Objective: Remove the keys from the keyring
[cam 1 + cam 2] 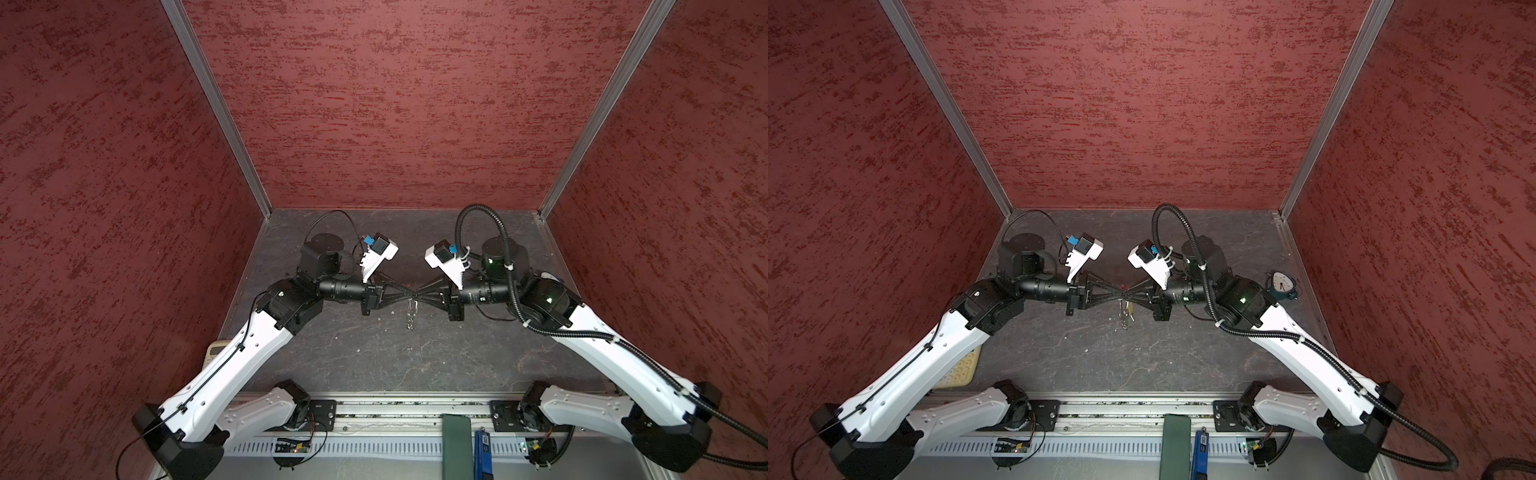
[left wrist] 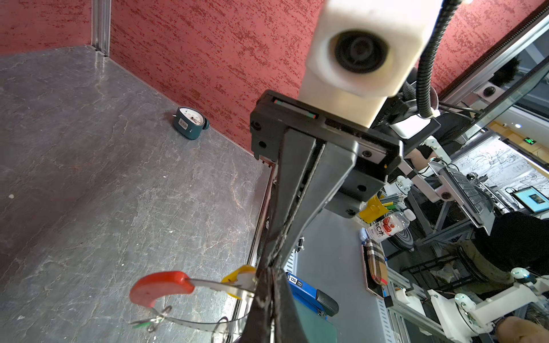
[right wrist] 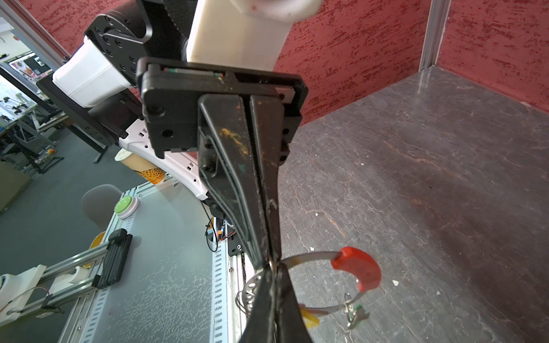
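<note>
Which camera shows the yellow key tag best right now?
Left wrist: the yellow key tag is close and large, though partly hidden. Right wrist shows only a corner; a top view shows a speck.

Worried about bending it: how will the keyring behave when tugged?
Probably springy, not floppy: the keyring is a thin metal band holding its curve while gripped. Likely light, being so thin. Its small rings dangle loosely, so they would probably swing and slide.

Left arm [image 1: 232,365] and right arm [image 1: 623,357] reach inward toward each other; left gripper [image 1: 403,296] and right gripper [image 1: 418,296] meet tip to tip at centre, jaws of each closed.
</note>
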Available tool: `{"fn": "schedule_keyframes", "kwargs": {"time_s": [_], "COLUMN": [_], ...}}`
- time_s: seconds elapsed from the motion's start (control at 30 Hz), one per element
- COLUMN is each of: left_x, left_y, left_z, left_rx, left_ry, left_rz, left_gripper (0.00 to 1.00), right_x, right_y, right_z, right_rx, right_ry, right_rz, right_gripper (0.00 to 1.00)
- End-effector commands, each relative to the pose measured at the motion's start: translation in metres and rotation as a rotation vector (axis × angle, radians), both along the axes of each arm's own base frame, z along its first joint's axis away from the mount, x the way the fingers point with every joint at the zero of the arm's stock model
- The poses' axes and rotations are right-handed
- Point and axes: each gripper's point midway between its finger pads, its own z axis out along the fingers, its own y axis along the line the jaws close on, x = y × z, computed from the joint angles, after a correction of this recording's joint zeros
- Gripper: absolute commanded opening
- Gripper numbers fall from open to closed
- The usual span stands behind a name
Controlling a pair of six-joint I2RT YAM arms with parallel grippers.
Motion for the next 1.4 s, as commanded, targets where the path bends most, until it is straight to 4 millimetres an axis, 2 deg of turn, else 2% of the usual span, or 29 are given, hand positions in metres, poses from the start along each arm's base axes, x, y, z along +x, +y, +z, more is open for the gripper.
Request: {"fn": "schedule_keyframes", "kwargs": {"time_s": [0.0,0.13,0.23,0.33,0.5,0.63,0.77,1.07,1.37], "left_x": [-0.012,-0.007,-0.003,-0.001,0.001,-0.003,-0.007,-0.008,-0.01], "left_y": [-0.004,-0.003,0.002,0.005,0.012,0.019,0.021,0.018,0.015], "left_z": [0.016,0.021,0.028,0.037,0.057,0.072,0.078,0.076,0.069], "left_rx": [-0.043,-0.074,-0.114,-0.158,-0.257,-0.362,-0.418,-0.451,-0.435], "left_ry": [-0.055,-0.112,-0.167,-0.205,-0.283,-0.354,-0.38,-0.371,-0.349], "left_rz": [-0.045,0.004,0.056,0.089,0.144,0.174,0.163,0.137,0.113], "left_gripper": [0.0,0.0,0.0,0.0,0.0,0.0,0.0,0.0,0.0], "right_x": [0.006,0.01,0.011,0.01,0.002,-0.003,-0.008,-0.01,-0.011], "right_y": [0.005,0.004,0.0,-0.007,-0.017,-0.024,-0.027,-0.016,-0.014], "right_z": [0.02,0.025,0.033,0.044,0.062,0.07,0.073,0.066,0.077], "right_rx": [0.046,0.064,0.092,0.143,0.319,0.445,0.534,0.569,0.578], "right_ry": [-0.058,-0.066,-0.098,-0.136,-0.196,-0.233,-0.247,-0.218,-0.261], "right_rz": [0.003,-0.03,-0.06,-0.094,-0.118,-0.125,-0.11,-0.048,-0.04], "right_gripper": [0.0,0.02,0.21,0.36,0.45,0.46,0.47,0.49,0.44]}}
